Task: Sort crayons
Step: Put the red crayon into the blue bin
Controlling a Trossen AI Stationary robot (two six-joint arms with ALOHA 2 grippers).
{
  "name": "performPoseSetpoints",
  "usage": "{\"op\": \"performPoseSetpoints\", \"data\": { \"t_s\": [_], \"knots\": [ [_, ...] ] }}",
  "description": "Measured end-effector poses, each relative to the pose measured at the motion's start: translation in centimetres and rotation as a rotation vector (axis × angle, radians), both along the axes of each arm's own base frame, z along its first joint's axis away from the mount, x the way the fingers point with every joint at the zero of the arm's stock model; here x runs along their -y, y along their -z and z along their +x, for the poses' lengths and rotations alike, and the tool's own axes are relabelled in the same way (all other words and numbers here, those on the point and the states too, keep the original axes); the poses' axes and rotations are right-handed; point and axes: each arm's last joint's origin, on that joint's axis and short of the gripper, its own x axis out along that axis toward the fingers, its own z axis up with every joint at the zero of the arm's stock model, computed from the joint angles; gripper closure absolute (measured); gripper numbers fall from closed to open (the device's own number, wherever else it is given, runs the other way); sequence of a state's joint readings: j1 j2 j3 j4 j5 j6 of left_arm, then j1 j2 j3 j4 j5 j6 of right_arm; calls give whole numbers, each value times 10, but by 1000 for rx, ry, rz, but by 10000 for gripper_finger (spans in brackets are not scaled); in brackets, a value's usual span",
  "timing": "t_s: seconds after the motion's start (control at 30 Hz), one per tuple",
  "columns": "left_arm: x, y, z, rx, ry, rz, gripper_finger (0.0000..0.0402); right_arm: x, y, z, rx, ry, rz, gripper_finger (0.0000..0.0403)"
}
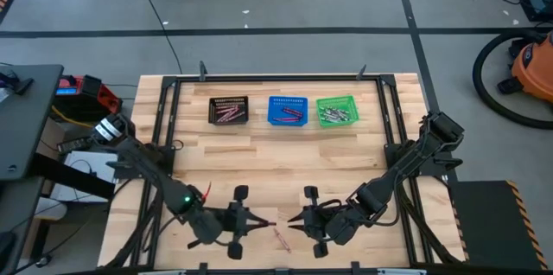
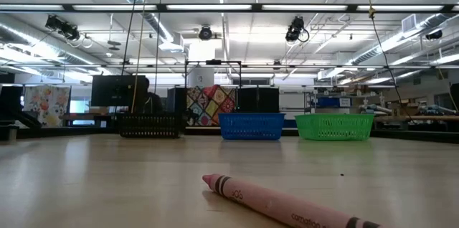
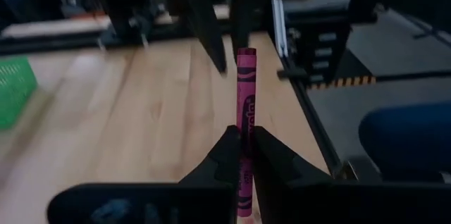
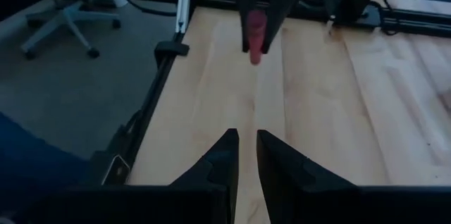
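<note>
A magenta crayon [image 3: 246, 111] is clamped between the fingers of the left end effector [image 1: 259, 221], sticking straight out past the fingertips above the near edge of the bench [image 1: 285, 163]. A second, pink crayon [image 1: 282, 238] lies flat on the wood just beside and below that grip, between the two arms. The right end effector [image 1: 298, 220] faces the left one from close by, its fingers a small way apart and holding nothing. At the far side stand the black basket [image 1: 229, 110], the blue basket [image 1: 287, 110] and the green basket [image 1: 336, 110], each already holding some crayons.

The step in hand looks like a handover after a pick. The next move calls for passing the held crayon to the right end effector; which basket suits magenta is hard to tell from above, though the black one seems to hold similar sticks. The left fingers should open only once the right ones hold the crayon.
</note>
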State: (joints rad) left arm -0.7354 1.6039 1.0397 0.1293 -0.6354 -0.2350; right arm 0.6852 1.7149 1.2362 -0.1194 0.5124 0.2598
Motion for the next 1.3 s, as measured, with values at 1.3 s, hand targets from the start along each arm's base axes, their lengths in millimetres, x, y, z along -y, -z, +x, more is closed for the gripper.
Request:
{"op": "performPoseSetpoints", "data": {
  "t_s": [1.3],
  "knots": [
    [-17, -14, 19, 121, -27, 36, 379, 18, -18, 24, 193, 18, -33, 266]
  ]
}}
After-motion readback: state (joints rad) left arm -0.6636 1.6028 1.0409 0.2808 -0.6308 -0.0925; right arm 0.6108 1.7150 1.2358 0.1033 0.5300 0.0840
